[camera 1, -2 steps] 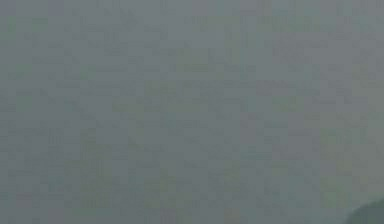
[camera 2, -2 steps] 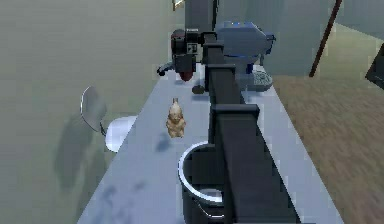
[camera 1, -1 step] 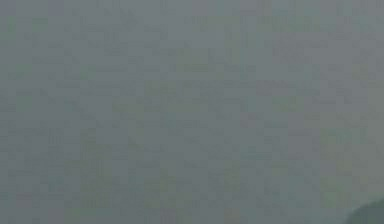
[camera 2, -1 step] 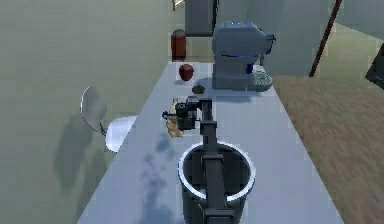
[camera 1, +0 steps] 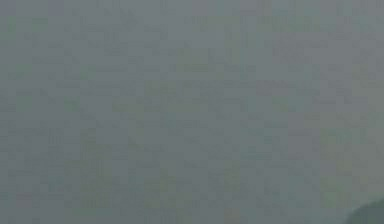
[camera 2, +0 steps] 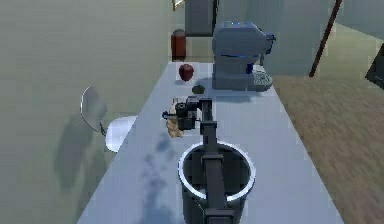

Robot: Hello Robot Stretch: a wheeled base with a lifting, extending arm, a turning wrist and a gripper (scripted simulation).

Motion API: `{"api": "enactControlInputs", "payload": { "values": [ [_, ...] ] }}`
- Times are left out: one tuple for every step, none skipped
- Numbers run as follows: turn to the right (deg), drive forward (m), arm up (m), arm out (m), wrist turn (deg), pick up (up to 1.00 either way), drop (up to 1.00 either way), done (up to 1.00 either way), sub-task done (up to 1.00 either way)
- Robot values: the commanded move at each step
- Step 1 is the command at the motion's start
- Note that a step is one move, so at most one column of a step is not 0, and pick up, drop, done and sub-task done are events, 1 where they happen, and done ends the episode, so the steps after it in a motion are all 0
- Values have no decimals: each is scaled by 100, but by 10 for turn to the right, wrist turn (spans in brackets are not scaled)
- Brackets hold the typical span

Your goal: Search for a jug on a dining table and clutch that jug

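The hand is hovering at a small tan-and-dark object, possibly the jug, standing midway along the long pale grey-blue desk, with the dark square arm reaching out towards it. Whether the hand is spread, pressed together or gripping anything, I cannot tell.

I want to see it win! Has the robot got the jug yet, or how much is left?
Looks done: finding the long pale grey table. In hand: the dark square arm reaches over it, its gripper near a small tan thing; whether it holds anything I cannot tell. Left: a sure grasp; the dark red cylinder at the table's far end may be the jug.
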Motion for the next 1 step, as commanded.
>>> {"api": "enactControlInputs", "payload": {
  "values": [
    [0,0,10,0,0,0,0,0,0]
  ]
}}
